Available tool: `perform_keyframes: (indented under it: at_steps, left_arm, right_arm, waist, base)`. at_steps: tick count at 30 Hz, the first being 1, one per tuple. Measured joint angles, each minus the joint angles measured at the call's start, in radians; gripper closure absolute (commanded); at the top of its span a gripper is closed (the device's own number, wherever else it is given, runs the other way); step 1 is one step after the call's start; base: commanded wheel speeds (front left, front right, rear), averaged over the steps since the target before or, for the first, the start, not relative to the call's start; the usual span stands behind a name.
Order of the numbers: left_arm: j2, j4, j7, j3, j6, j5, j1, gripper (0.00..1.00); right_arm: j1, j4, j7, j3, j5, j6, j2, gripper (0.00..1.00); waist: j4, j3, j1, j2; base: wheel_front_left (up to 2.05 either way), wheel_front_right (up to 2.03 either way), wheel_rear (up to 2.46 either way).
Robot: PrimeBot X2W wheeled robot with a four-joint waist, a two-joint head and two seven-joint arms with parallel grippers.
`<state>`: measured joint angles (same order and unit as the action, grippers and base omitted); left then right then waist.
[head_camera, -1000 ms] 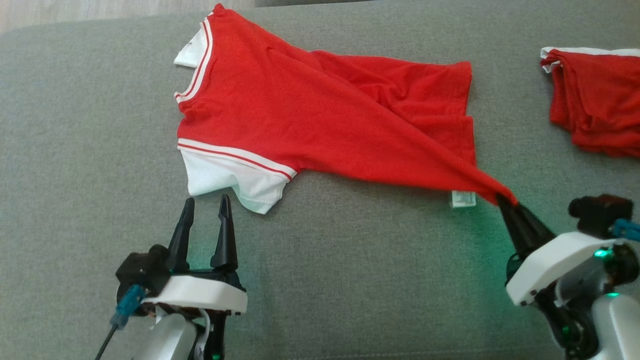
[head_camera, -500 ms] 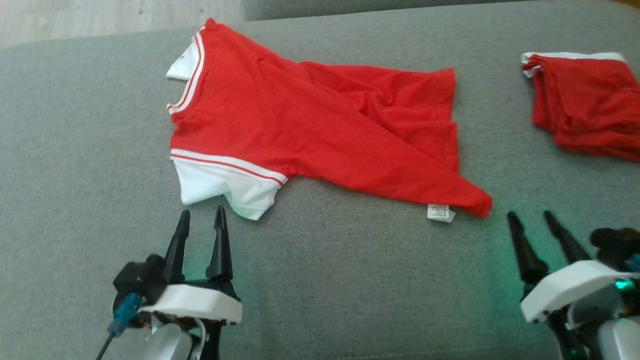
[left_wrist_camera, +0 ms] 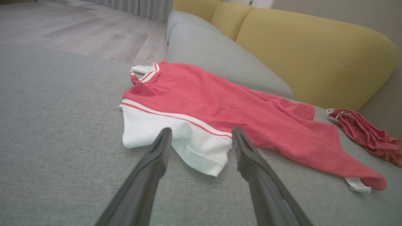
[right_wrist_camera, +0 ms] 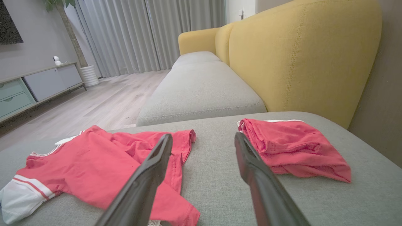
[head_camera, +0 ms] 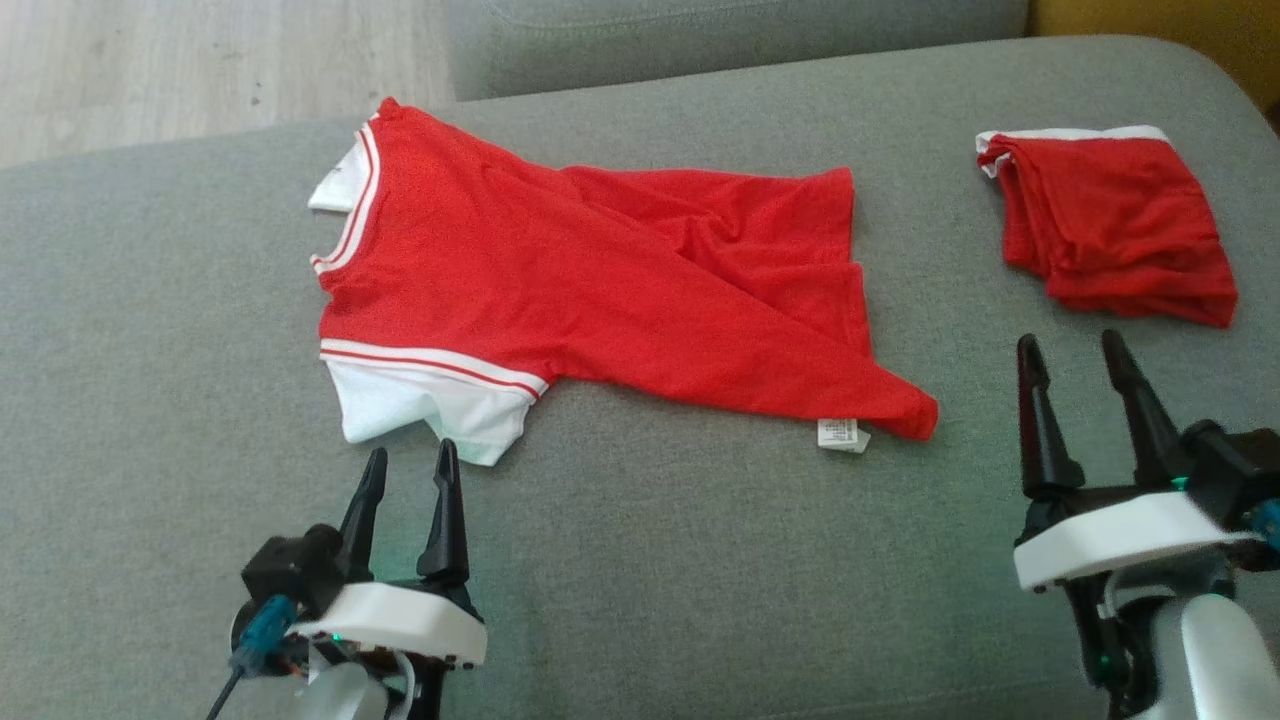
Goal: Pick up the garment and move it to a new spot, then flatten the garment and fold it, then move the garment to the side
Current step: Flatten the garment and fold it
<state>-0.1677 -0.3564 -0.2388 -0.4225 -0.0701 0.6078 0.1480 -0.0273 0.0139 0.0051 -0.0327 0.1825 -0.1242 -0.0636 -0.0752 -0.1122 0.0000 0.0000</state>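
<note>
The garment (head_camera: 600,290), a red shirt with white sleeves, lies spread but creased on the grey cushion (head_camera: 700,560). It is ahead of the left gripper (head_camera: 412,452) and to the left of the right gripper (head_camera: 1070,342). Both pairs of fingers stand spread apart and hold nothing.

From the head, the left fingertips stop just short of the white sleeve (head_camera: 420,410). The hem corner with its white label (head_camera: 840,434) lies off to the left of the right fingers, clear of them. A folded red piece (head_camera: 1110,230) sits just ahead of the right fingers.

The left wrist view frames that sleeve between its two fingers and adds a yellow backrest (left_wrist_camera: 314,56) and wood floor (left_wrist_camera: 78,28) beyond. The right wrist view looks through its fingers at bare cushion, with the shirt to their left and the folded piece to their right. It also brings in curtains (right_wrist_camera: 141,34) and a sideboard (right_wrist_camera: 31,88).
</note>
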Motion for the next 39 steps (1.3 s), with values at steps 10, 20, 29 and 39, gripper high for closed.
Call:
perform_keyframes:
  at_steps: [10,20,29,39]
  left_arm:
    - [0.002,-0.167,0.045,-0.002,-0.033,-0.001,0.055,0.00]
    - [-0.002,-0.374,0.063,0.004,-0.043,-0.026,0.261,0.00]
    - [-0.002,-0.469,0.021,0.040,-0.090,-0.019,0.319,0.00]
    - [0.001,-0.502,0.021,0.035,-0.067,-0.016,0.340,1.00]
  right_arm:
    - [-0.010,-0.062,-0.046,0.044,-0.023,0.000,0.015,0.00]
    - [-0.078,-0.072,-0.068,0.066,-0.015,0.000,0.016,0.00]
    - [-0.082,-0.081,-0.080,0.051,-0.015,0.000,0.016,0.00]
    - [-0.084,-0.090,-0.091,0.047,-0.005,0.000,0.016,0.00]
  waist:
    - [0.019,-0.005,0.0001,0.0000]
    - [-0.032,-0.076,0.0001,0.0000]
    - [-0.062,-0.112,0.0001,0.0000]
    - [-0.049,-0.111,0.0001,0.0000]
  base:
    - [0.00,0.00,0.00]
    - [0.00,0.00,0.00]
    - [0.00,0.00,0.00]
    - [0.00,0.00,0.00]
